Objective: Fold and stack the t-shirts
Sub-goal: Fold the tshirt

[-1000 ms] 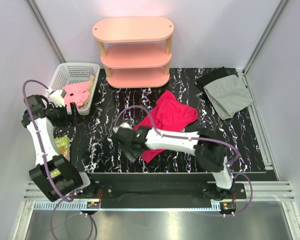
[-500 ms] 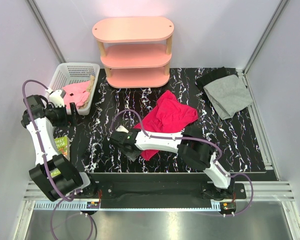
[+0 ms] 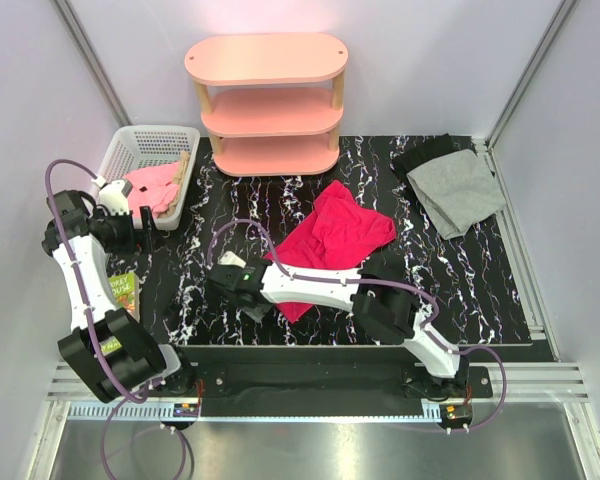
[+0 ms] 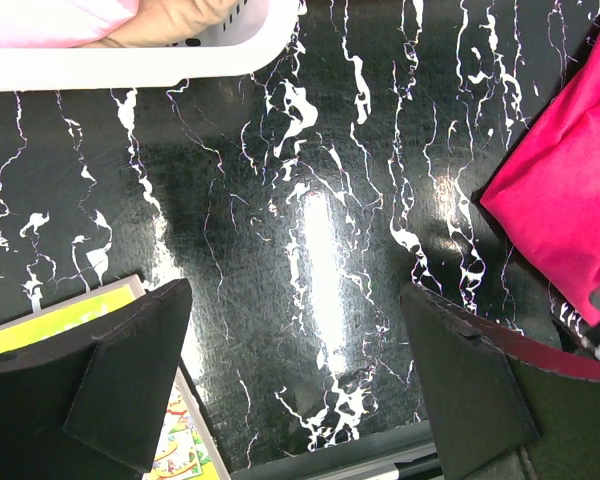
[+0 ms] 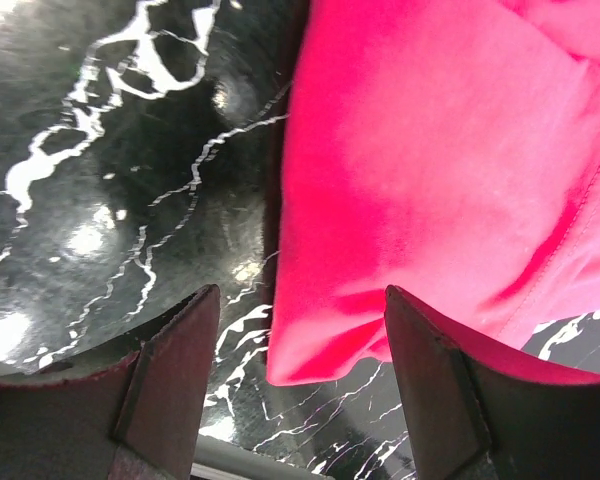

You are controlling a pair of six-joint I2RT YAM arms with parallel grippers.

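The crimson-red t-shirt lies crumpled in the middle of the black marbled table. My right gripper reaches across to the shirt's near-left corner. In the right wrist view it is open, its fingers standing either side of that red corner without pinching it. The light grey t-shirt lies flat at the back right. Beside the basket, my left gripper hangs open over bare table with nothing between its fingers; the red shirt's edge shows at the right of that view.
A pink three-tier shelf stands at the back centre. A white basket holding pink cloth sits at the back left, its rim just beyond my left gripper. A picture book lies by the left arm. A black cloth lies under the grey shirt.
The right arm has swung further left and nearer, bringing its jaws around the red shirt's near corner, and they have narrowed a little. The left arm has not moved.
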